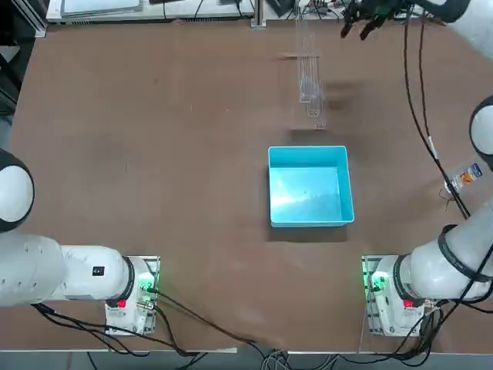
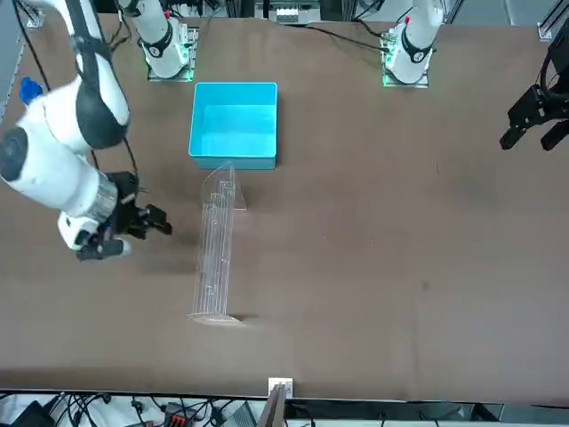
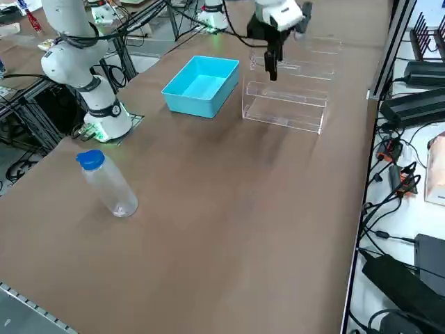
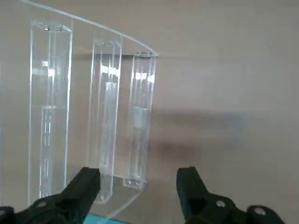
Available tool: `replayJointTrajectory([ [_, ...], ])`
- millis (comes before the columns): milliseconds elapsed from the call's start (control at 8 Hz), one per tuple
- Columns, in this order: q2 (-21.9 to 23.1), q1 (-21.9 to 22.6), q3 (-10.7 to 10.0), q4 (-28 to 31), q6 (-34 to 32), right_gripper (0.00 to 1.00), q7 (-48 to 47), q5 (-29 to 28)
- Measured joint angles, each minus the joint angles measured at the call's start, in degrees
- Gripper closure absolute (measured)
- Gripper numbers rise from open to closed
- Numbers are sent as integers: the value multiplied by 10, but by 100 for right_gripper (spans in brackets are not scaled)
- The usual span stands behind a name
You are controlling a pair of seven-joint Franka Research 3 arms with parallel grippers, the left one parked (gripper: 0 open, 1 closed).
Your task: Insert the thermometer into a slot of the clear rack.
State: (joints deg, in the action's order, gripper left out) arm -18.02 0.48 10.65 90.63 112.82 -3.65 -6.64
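Observation:
The clear rack [image 1: 310, 81] stands lengthwise beyond the light-blue box, with its row of slots showing [image 2: 216, 249] [image 3: 285, 104]. My right gripper [image 1: 358, 29] hangs over the far part of the table, to the right of the rack's far end and a little apart from it [image 2: 133, 236] [image 3: 270, 66]. In the wrist view its fingers are open [image 4: 138, 177] with nothing between them, and the rack's tall slots [image 4: 105, 107] rise just past the fingertips. I cannot make out the thermometer in any view.
A light-blue square box [image 1: 311, 223] [image 2: 233, 161] [image 3: 191, 103] sits mid-table on the near side of the rack. A clear bottle with a blue cap [image 3: 108, 184] [image 1: 466, 176] stands near the table's right edge. Cables and gear line the far edge.

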Motion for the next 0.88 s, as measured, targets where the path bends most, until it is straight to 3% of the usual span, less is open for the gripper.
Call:
replayJointTrajectory([
  [250, 46, -1, -7, -1, -41, 0, 0, 18],
  [875, 145, -15, -63, -3, -152, 0, 7, 39],
])
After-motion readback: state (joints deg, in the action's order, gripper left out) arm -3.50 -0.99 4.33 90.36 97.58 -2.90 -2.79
